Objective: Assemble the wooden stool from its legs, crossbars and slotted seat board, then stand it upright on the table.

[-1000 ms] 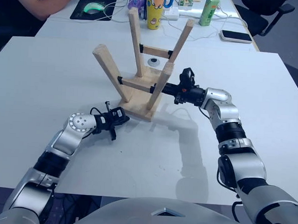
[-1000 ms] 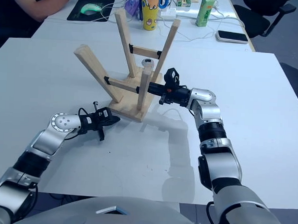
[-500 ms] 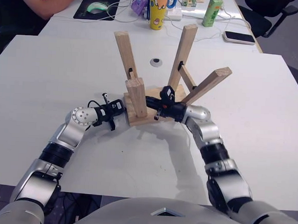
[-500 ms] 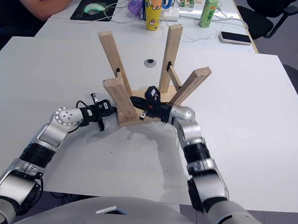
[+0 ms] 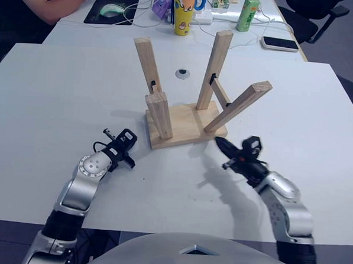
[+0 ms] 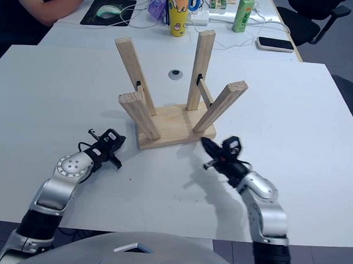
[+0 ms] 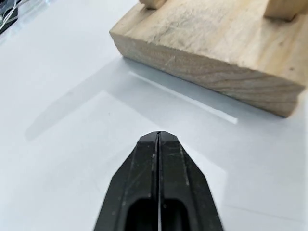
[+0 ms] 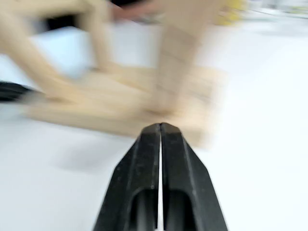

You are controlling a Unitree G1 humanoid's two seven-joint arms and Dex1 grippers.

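The wooden stool rests upside down, its seat board [image 5: 186,125] flat on the white table [image 5: 59,102] and its legs [image 5: 216,60] pointing up. A crossbar [image 5: 222,93] joins the two right-hand legs. My left gripper [image 5: 131,135] is shut and empty, low over the table a short way off the seat's front-left corner. In the left wrist view its tip [image 7: 159,134] points at the seat board's edge [image 7: 216,67]. My right gripper [image 5: 218,141] is shut and empty, just off the seat's front-right corner. Its tip [image 8: 160,126] faces the blurred stool [image 8: 130,101].
A small black round item [image 5: 181,73] lies on the table behind the stool. On the desk beyond stand a yellow cup [image 5: 184,13] and a green carton [image 5: 248,13], with a phone [image 5: 280,43] and a mouse pad [image 5: 109,11].
The stool has been turned round on the table, still seat-flat and legs up. Both grippers have drawn back toward me.
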